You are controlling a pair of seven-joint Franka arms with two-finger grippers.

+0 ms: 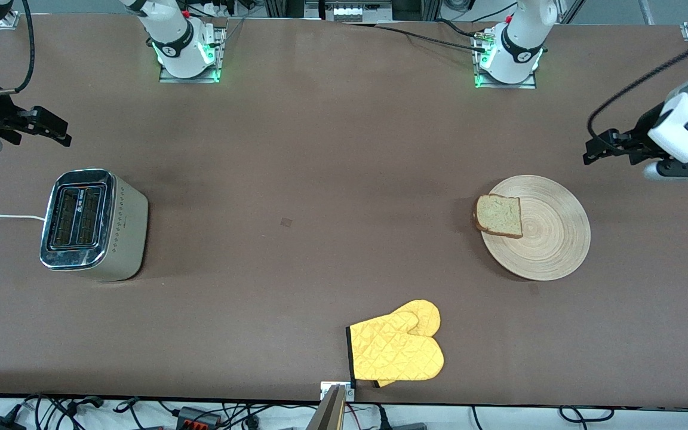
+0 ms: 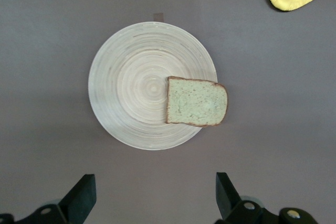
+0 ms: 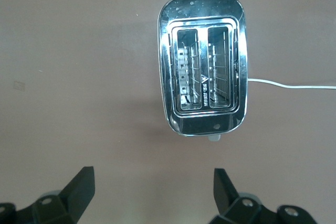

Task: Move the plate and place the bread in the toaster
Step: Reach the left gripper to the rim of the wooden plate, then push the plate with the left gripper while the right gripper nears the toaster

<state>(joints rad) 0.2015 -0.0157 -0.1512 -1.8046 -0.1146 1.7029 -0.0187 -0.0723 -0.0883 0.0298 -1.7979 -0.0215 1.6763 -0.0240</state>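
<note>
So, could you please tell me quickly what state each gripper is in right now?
Left gripper: open, holding nothing, up in the air beside the plate.
Right gripper: open, holding nothing, up in the air beside the toaster.

One plate (image 1: 550,239), one bread (image 1: 499,215), one toaster (image 1: 90,224), two mitts (image 1: 398,349)

Markings: almost none legible.

The toaster (image 3: 202,64) carried a small triangular emblem with a line of lettering between its two slots, seen in the right wrist view; the letters were too small to make out. In the front view each arm base (image 1: 520,57) showed a small round dark logo on its black band, without readable letters. The plate (image 2: 131,85), the bread (image 2: 197,102) and the yellow oven mitts (image 1: 398,349) bore no text.
</note>
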